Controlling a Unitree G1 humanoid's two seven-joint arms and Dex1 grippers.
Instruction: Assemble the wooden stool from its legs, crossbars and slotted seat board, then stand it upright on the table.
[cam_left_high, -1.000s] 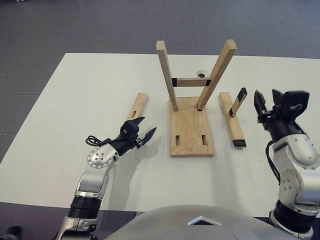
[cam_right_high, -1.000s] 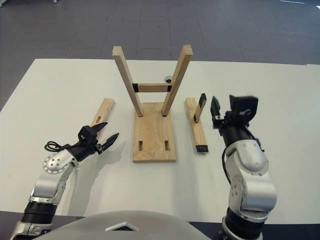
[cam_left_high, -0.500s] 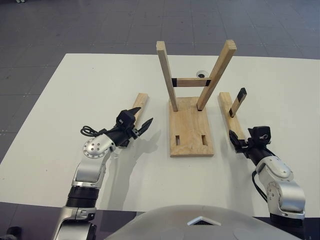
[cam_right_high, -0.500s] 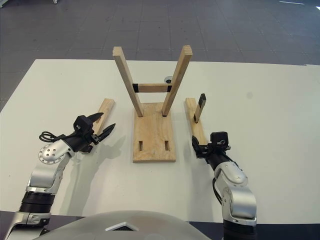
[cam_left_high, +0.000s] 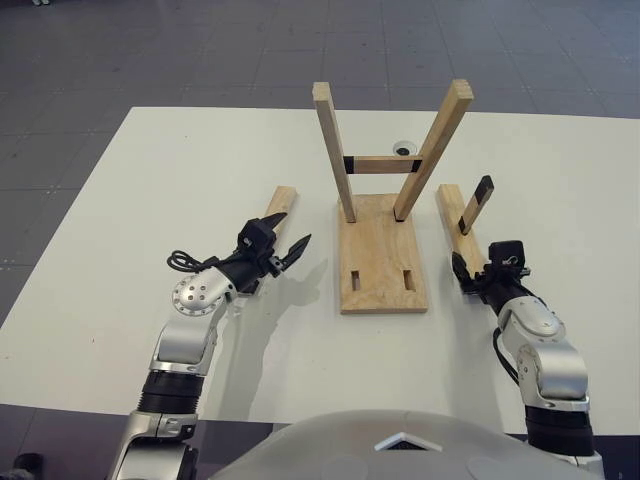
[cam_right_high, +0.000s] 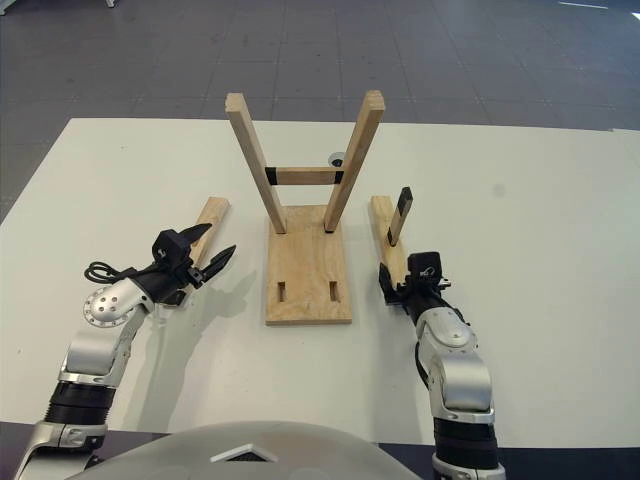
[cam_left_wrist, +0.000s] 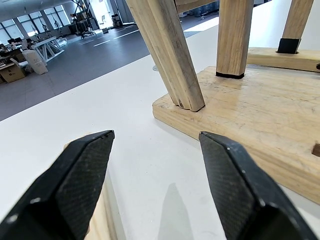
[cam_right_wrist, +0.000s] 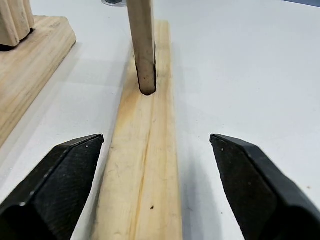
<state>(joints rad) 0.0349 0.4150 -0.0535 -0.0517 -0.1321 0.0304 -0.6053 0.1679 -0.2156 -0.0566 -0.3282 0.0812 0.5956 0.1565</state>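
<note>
**Stool half built; both grippers open at the loose legs**

Left eye view. The slotted seat board (cam_left_high: 382, 262) lies flat at the centre of the white table (cam_left_high: 150, 200), with two slots free at its near end. Two legs stand in its far end, the left standing leg (cam_left_high: 332, 150) and the right standing leg (cam_left_high: 433, 150). They splay apart toward the top and are joined by the fitted crossbar (cam_left_high: 383, 164). A loose leg (cam_left_high: 279, 207) lies flat just left of the board. A right-hand leg (cam_left_high: 455, 228) lies flat just right of it, and a second crossbar (cam_left_high: 476, 203) sticks up from it at a tilt. The left gripper (cam_left_high: 289, 233) hangs over the near end of the loose leg, jaws spread, nothing in them.

Right eye view. Same layout. The right gripper (cam_right_high: 393, 282) sits low at the near end of the right-hand leg. Contact with the wood cannot be judged from here.

Left wrist view. Both black fingers (cam_left_wrist: 82, 170) stand wide apart with bare table between them. Wood of the loose leg shows beneath one finger. Beyond them is the board's edge with the two standing legs.

Right wrist view. The fingers (cam_right_wrist: 55, 185) stand wide apart, one on each side of the right-hand leg, which runs between them. There is clear space on both sides and nothing is clamped. The second crossbar rises out of the leg farther along.
</note>
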